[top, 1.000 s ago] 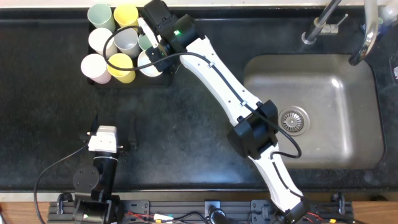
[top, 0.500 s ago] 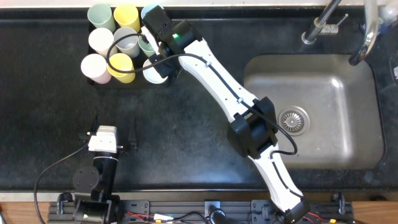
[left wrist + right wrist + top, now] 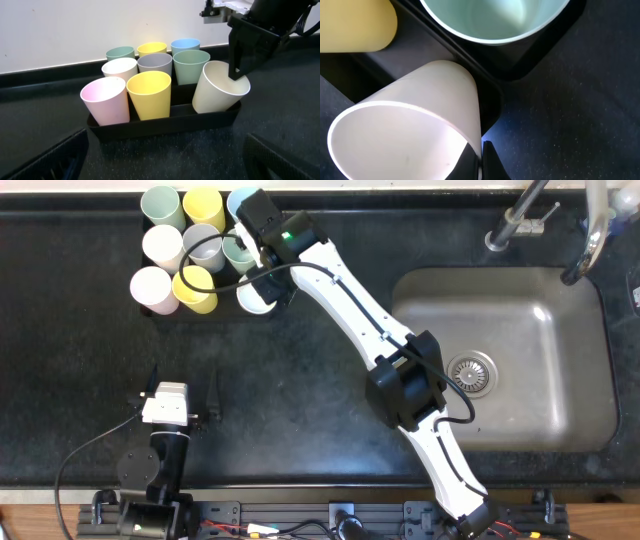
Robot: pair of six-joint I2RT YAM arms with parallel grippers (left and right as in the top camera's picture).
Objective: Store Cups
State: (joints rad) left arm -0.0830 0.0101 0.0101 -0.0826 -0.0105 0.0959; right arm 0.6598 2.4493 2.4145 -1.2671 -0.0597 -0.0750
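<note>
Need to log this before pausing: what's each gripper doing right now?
Left gripper: open, holding nothing.
Right gripper: shut on the tilted cream cup, at its rim.

A cream cup (image 3: 420,120) is leaning in the black tray (image 3: 455,50) beside a yellow cup (image 3: 355,25) and a green cup (image 3: 490,15), the right gripper (image 3: 481,157) pinching its wall.

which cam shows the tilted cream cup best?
Left wrist view: the whole cream cup shows, leaning in the black tray's front corner slot, right gripper on its rim. Top view gives its rim beside the arm; right wrist view a close crop of rim and wall.
</note>
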